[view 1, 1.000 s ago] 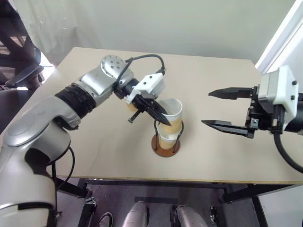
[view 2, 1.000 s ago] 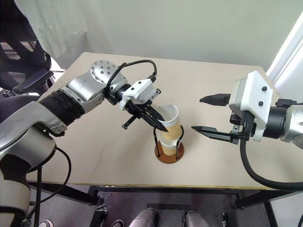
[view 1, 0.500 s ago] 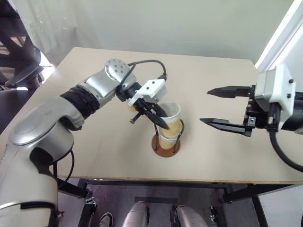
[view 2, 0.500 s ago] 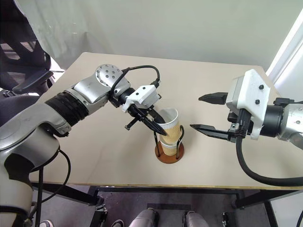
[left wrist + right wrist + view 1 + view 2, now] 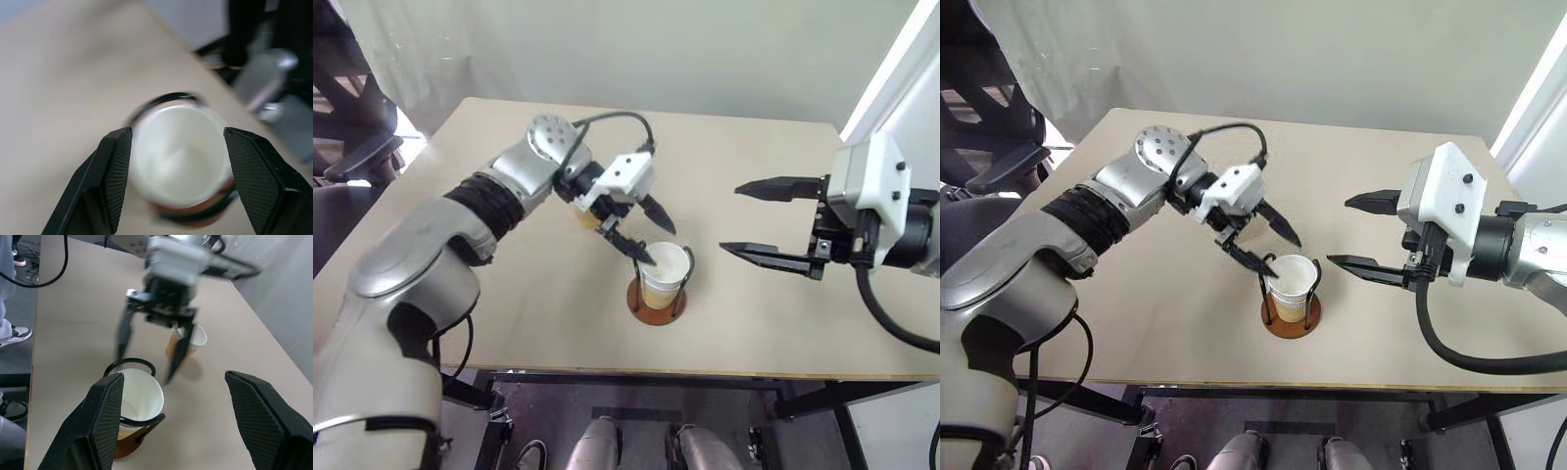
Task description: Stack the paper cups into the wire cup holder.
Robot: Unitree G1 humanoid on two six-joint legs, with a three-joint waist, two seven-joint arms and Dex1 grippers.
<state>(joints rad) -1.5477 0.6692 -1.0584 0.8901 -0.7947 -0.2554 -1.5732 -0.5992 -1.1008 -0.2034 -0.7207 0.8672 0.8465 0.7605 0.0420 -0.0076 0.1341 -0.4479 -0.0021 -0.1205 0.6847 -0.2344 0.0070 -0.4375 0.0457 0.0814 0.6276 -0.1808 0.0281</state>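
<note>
Spreading left gripper (image 5: 1269, 244) released cup (image 5: 1292, 285), now seated lower.

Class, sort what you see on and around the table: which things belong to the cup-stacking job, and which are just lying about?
Belongs to the job:
- paper cups stacked in the holder
- wire cup holder
- spare paper cup on the table
- left gripper, open above the stack
- right gripper, open, empty

Just about:
- table
- office chair beside the table
</note>
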